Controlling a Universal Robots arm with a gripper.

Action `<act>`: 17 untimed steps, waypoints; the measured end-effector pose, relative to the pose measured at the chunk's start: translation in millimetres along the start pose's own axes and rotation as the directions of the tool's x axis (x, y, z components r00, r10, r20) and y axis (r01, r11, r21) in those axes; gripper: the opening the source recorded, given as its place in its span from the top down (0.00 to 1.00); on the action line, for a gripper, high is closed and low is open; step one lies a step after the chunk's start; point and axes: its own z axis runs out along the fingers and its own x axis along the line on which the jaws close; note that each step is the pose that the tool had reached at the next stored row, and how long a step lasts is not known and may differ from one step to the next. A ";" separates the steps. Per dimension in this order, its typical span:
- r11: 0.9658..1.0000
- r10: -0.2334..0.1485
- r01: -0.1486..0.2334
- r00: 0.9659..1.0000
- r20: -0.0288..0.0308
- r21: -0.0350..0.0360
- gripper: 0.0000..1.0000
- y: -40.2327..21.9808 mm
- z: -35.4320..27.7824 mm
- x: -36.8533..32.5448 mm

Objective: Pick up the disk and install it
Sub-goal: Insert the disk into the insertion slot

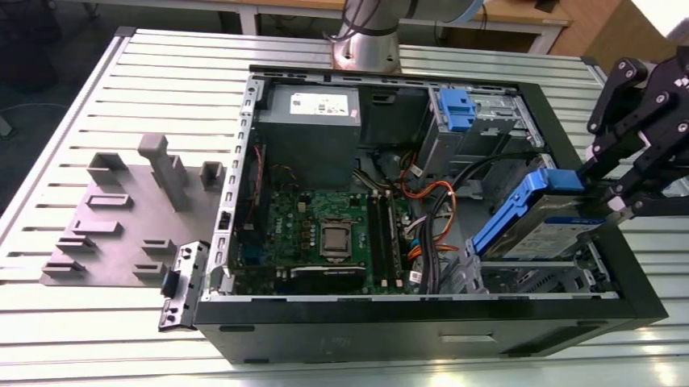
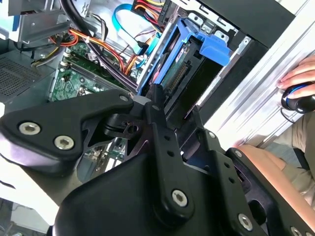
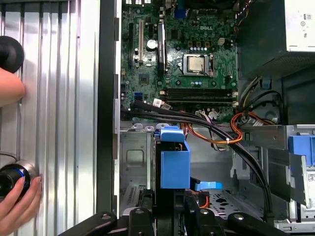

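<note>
Tool [image 1: 601,201] gripping one disk [image 1: 547,227], one case [image 1: 409,324]

The black pincer [image 1: 609,198] is clamped on the disk [image 1: 554,226] at the exterior view's right, holding it tilted above the near right corner of the open computer case [image 1: 356,334]. The case lies on the slatted desk [image 1: 129,81] with its motherboard [image 1: 323,234] exposed. A grey plate [image 1: 119,218] lies beside the case, on the exterior view's left.
</note>
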 end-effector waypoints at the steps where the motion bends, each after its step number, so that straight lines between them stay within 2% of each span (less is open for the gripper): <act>1: 1.000 0.000 0.000 1.000 0.000 0.000 0.65 -0.1 1.8 0.1; 17: 1.000 0.000 0.000 1.000 0.000 0.000 0.65 -2.1 30.8 1.8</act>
